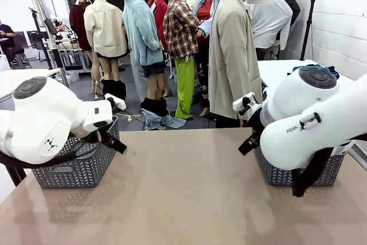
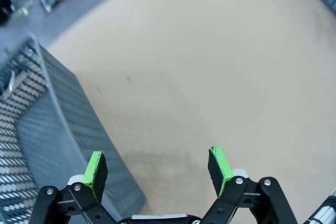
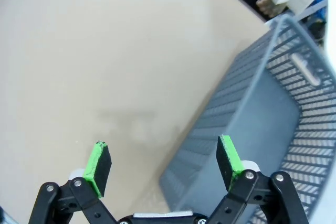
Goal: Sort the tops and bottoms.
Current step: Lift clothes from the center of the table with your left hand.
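None of the four cloth garments lies on the tan table point(image 1: 183, 187); they are out of view. A scrap of dark blue cloth point(image 1: 331, 71) peeks over the right arm on a white table behind, and I cannot tell what it is. My left gripper point(image 2: 157, 169) hangs open over bare tabletop beside the left grey basket point(image 2: 47, 129). In the front view the left gripper point(image 1: 119, 144) sits at that basket's point(image 1: 86, 170) inner corner. My right gripper point(image 3: 164, 163) is open too, straddling the edge of the right grey basket point(image 3: 262, 114), nothing between its pads. It shows as the right gripper point(image 1: 248, 144) in front.
A person in a beige coat point(image 1: 232, 55) stands at the far side of the table, back turned. Both baskets look empty inside. The right basket point(image 1: 275, 175) sits partly behind the right arm.
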You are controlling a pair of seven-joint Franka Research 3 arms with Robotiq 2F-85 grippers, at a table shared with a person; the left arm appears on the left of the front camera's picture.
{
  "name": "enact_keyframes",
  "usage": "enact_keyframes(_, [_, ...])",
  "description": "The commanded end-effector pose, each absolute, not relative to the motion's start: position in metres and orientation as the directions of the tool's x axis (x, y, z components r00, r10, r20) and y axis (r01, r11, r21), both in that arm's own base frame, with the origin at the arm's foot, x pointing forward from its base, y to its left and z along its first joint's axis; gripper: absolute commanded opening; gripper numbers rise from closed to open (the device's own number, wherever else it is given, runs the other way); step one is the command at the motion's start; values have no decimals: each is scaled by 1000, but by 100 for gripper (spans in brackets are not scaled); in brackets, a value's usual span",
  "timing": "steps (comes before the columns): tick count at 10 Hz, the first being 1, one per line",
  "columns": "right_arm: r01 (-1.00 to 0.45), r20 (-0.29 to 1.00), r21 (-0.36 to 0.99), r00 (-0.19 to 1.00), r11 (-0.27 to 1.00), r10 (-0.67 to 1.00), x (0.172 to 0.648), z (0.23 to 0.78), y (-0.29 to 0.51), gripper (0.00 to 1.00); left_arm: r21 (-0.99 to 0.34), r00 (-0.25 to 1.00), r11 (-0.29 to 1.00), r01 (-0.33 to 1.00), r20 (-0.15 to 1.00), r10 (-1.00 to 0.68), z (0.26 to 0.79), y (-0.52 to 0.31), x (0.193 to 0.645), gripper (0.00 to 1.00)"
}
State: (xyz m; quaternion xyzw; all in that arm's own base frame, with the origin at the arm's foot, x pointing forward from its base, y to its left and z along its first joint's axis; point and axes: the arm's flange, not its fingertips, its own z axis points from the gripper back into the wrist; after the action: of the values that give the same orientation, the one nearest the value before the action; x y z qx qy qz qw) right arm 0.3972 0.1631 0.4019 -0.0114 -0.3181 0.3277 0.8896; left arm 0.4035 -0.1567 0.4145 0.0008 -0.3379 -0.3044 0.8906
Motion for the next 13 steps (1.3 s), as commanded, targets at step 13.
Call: enact_keyframes(13, [179,787,164,570,970,-238,284,398,-108,100,-8,761,1000,9,648,-1,451,161,329,100])
